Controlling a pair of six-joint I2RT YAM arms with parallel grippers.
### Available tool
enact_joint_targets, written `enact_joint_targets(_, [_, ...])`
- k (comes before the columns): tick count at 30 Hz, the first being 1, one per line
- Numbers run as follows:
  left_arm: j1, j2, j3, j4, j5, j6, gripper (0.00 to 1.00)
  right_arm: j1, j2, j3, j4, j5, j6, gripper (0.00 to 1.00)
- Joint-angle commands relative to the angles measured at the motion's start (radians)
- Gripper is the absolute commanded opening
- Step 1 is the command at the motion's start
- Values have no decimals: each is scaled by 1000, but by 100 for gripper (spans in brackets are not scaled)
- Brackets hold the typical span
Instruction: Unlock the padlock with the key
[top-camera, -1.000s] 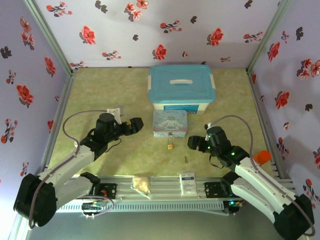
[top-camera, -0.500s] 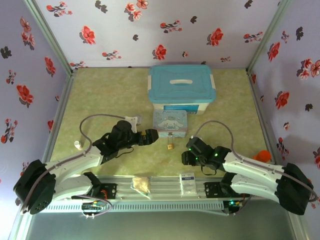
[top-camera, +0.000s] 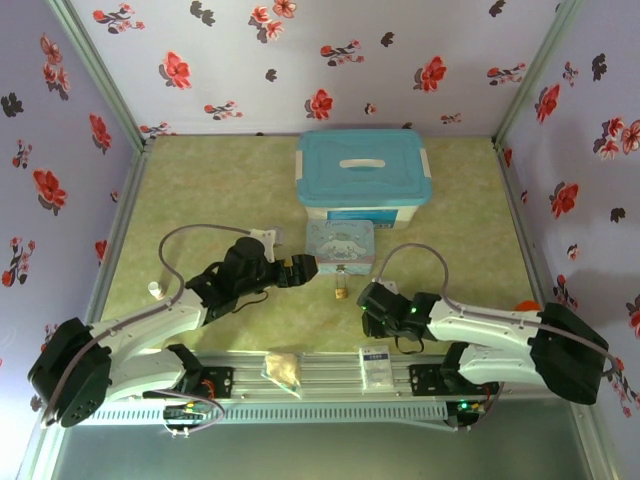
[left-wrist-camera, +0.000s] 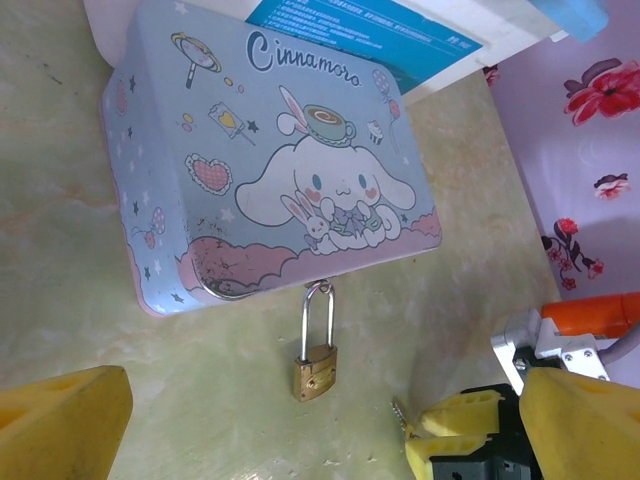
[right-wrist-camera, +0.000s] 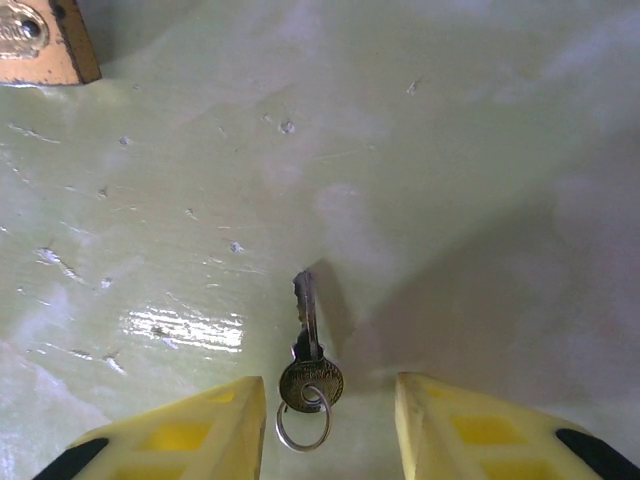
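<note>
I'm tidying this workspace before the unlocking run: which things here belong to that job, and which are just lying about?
For the job: padlock; cartoon tin; key, lying between the right gripper's open fingers.
Lying about: blue-lidded box; clear packet and white card on the front rail.

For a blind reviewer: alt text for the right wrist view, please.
A small dark key with a ring lies on the green table between the open yellow fingers of the right gripper, untouched. The brass padlock's corner shows top left.
</note>
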Motion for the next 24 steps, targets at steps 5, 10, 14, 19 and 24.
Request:
enact_joint_targets(5, [-8,18,31,-12,-19,23,100,37,79,18,61,-9,43,28])
enact_joint_targets(10, [-8,3,22,-9,-17,23,100,62,128,-17,106,-21,76,20])
enact_joint_targets(14, [-8,-2,18,-9,-17,27,100,63,127,-35,110,-2,74,12])
enact_joint_targets(19, [-13,1,11,45,35,2,100,60,51,-47,102,20,59,0])
enact_joint_targets(24, [-33,5,30,67,48,9,98,43,-57,-58,69,40,16,0])
